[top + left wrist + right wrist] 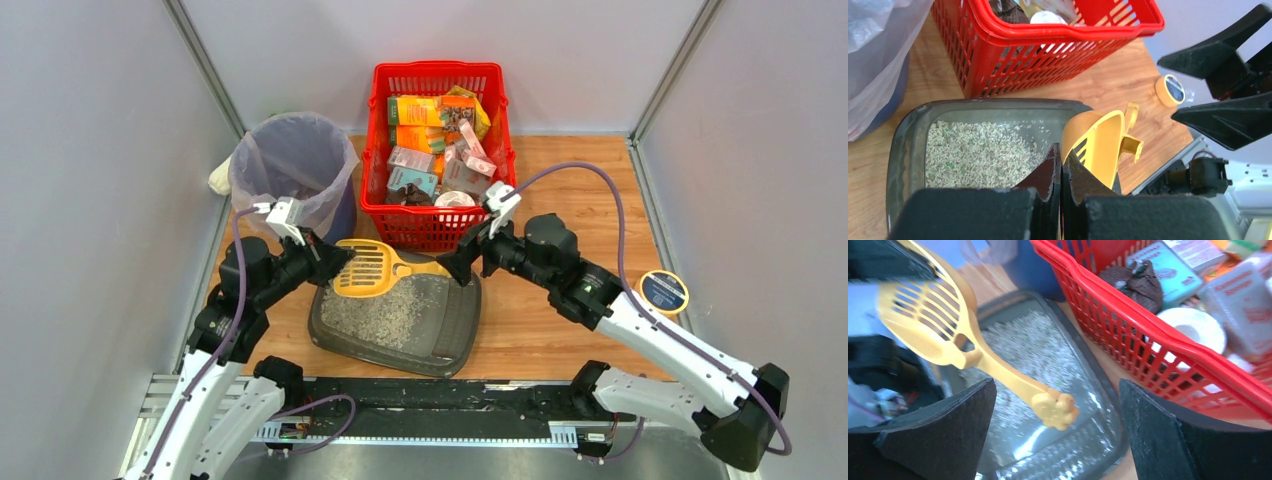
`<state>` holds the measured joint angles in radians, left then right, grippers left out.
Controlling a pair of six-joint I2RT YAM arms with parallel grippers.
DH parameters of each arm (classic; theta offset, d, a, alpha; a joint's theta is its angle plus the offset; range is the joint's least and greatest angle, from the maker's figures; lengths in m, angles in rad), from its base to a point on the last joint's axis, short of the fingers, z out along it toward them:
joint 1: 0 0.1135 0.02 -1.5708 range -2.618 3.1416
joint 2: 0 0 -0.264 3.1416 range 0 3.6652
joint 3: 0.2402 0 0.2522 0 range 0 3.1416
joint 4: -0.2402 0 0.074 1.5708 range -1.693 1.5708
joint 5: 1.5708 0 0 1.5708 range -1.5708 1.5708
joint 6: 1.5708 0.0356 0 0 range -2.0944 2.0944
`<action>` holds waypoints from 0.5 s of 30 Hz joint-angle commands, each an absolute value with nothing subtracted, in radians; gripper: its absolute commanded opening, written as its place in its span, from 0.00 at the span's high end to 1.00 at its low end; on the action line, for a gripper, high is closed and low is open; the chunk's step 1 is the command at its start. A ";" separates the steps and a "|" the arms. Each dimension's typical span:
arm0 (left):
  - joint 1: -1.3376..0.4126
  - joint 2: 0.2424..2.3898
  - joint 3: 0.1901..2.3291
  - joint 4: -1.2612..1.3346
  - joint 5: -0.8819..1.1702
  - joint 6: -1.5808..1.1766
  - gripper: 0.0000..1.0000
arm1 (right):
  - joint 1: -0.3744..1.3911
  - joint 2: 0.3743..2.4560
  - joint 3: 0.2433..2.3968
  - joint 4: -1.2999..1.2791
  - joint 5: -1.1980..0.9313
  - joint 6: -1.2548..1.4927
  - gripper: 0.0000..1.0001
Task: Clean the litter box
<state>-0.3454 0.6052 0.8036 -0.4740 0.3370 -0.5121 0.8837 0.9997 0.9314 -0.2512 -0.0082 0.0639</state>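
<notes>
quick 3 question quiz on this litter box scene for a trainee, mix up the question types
1. True or false: the right gripper is clamped on the handle of the yellow litter scoop.
2. Which gripper holds the scoop? A) the left gripper B) the right gripper C) neither
3. Fill in: seen from the top view, the litter lies mostly toward the ___ side of the litter box.

Key:
1. False. Its jaws stand wide open on either side of the handle's end, not touching it.
2. A. It is shut on the rim of the scoop's slotted head, which hangs above the tray.
3. left
</notes>
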 commanded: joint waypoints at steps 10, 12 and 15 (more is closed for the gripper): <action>-0.342 0.456 0.733 -0.278 0.244 -0.724 1.00 | 0.664 0.973 0.762 0.267 -0.586 0.604 0.07; -0.342 0.440 0.730 -0.273 0.235 -0.741 1.00 | 0.660 0.971 0.755 0.265 -0.571 0.601 0.08; -0.341 0.417 0.730 -0.275 0.239 -0.750 1.00 | 0.657 0.969 0.742 0.276 -0.574 0.606 0.08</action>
